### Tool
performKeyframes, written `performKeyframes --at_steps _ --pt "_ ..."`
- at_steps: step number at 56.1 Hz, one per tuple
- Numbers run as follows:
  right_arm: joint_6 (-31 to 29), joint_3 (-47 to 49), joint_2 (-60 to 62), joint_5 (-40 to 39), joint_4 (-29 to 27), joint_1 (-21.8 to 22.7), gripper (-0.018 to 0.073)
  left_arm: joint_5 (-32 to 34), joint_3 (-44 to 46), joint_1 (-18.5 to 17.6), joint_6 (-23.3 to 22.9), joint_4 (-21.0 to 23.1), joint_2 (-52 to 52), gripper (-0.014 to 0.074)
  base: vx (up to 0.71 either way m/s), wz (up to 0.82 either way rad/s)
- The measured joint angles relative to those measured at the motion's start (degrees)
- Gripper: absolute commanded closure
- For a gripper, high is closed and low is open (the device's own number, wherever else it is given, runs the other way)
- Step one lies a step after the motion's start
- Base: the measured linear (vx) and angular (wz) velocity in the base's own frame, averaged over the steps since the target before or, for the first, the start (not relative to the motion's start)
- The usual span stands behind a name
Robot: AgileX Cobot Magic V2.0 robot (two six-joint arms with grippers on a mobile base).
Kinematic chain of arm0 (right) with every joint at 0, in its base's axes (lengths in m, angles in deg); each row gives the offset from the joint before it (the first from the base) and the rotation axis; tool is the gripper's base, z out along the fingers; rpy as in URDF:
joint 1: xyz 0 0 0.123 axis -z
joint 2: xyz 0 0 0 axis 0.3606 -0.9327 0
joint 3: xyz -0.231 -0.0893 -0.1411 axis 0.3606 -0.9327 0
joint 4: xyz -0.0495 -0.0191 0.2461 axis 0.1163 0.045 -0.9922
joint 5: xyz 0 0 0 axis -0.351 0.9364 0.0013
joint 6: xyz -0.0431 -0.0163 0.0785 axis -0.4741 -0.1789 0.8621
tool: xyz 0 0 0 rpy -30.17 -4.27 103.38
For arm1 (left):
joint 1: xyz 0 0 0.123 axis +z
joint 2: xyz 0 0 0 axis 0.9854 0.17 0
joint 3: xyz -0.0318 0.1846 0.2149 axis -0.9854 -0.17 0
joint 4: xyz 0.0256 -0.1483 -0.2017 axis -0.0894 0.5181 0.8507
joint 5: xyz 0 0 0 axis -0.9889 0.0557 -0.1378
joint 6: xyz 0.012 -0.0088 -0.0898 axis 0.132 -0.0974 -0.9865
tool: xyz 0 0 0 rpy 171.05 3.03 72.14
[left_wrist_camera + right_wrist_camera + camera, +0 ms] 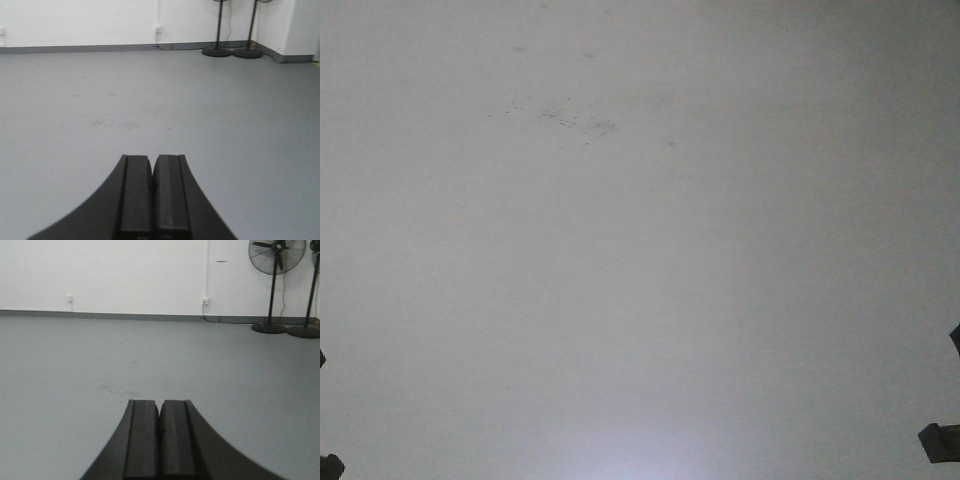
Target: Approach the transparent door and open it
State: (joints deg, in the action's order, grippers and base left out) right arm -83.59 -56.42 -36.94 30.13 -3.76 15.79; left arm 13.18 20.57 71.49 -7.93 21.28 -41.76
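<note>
The transparent door is out of view in all frames. My left gripper is shut and empty, its two black fingers pressed together and pointing across bare grey floor. My right gripper is also shut and empty, pointing across the same floor toward a white wall. The front view looks down on grey floor only, with small dark bits of the robot at its lower left corner and right edge.
A white wall with a grey skirting runs along the far side, with wall sockets. Two black pedestal fans stand at the far right, their round bases on the floor. A wall corner juts out at the right. A patch of dark specks marks the floor.
</note>
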Motion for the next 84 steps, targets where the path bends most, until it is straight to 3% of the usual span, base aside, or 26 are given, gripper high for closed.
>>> performKeyframes --at_steps 84 --pt "0.0 0.0 0.0 0.0 0.0 0.0 0.0564 0.0 0.0 0.0 0.0 0.0 0.0 0.0594 0.41 0.41"
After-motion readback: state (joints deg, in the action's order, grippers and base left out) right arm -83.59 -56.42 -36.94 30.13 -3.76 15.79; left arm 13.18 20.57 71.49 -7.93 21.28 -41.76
